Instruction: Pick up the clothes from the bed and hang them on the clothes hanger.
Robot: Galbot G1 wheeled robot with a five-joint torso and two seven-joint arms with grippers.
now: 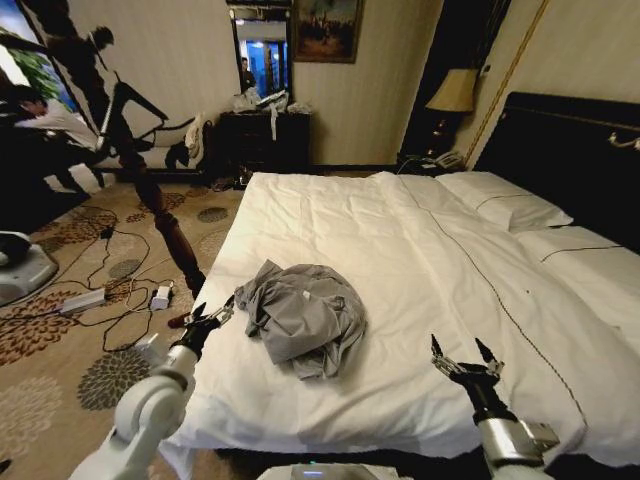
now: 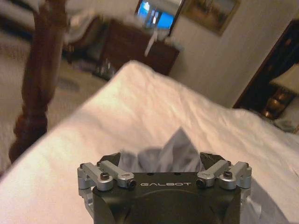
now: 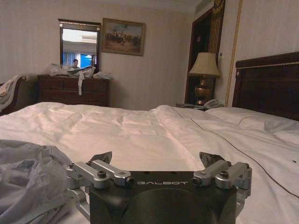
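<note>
Grey and crumpled, the clothes (image 1: 303, 315) lie in a heap on the white bed (image 1: 420, 270), left of centre in the lower half of the head view. At lower left, the left gripper (image 1: 210, 318) reaches in low from the bed's edge, fingers spread, just beside the heap. At lower right, the right gripper (image 1: 463, 358) hovers over bare duvet, fingers released, well apart from the shirt.

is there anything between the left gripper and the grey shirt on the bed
Nothing visible. The left gripper is open at the near left edge of the bed, and the crumpled grey shirt lies right beside it on the white duvet, with only bare bedding between. The right gripper hovers open farther right.
</note>
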